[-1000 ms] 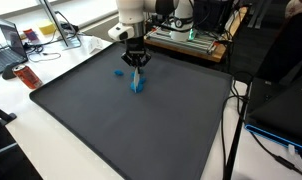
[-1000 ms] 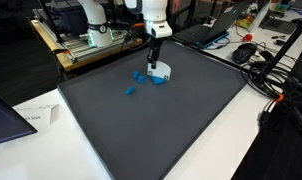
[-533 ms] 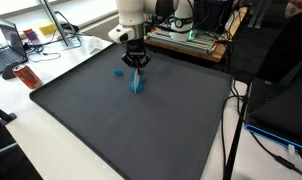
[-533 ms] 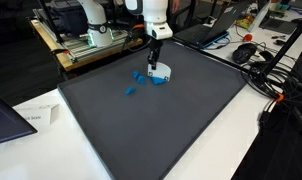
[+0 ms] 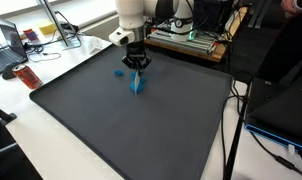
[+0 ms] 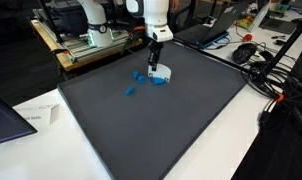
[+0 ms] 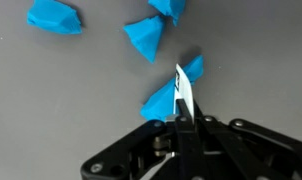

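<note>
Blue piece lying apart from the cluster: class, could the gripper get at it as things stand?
Probably yes: the blue piece lies bare on the mat near the gripper, nothing between. But its jaws are shut on a white strip, so they aren't free.

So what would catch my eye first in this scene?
The black gripper draws the eye, hanging over the far part of a big dark mat with its jaws shut on a thin white piece. Right under it lie bright blue scraps, vivid against the mat in the wrist view and in both exterior views.
</note>
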### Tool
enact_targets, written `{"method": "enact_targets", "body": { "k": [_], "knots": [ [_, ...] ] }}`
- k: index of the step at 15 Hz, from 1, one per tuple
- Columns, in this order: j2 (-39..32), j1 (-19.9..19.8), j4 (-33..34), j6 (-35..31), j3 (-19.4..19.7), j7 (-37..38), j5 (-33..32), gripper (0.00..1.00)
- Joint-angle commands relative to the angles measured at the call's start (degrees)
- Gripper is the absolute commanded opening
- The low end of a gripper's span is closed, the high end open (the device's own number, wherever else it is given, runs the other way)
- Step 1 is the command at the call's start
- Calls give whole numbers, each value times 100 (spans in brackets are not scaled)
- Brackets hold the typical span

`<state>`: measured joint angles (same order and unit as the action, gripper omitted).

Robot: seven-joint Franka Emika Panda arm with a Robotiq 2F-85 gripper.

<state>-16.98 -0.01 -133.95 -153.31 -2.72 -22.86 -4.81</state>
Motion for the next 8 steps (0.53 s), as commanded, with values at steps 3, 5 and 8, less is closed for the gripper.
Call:
{"method": "enact_targets", "body": {
  "k": [3, 5, 8],
  "knots": [
    [-522, -220, 104, -267, -162, -147, 115, 1],
    [-595, -345, 85, -369, -260, -273, 264, 1],
    [-651, -618, 66, -467, -504, -560, 708, 1]
  ]
}}
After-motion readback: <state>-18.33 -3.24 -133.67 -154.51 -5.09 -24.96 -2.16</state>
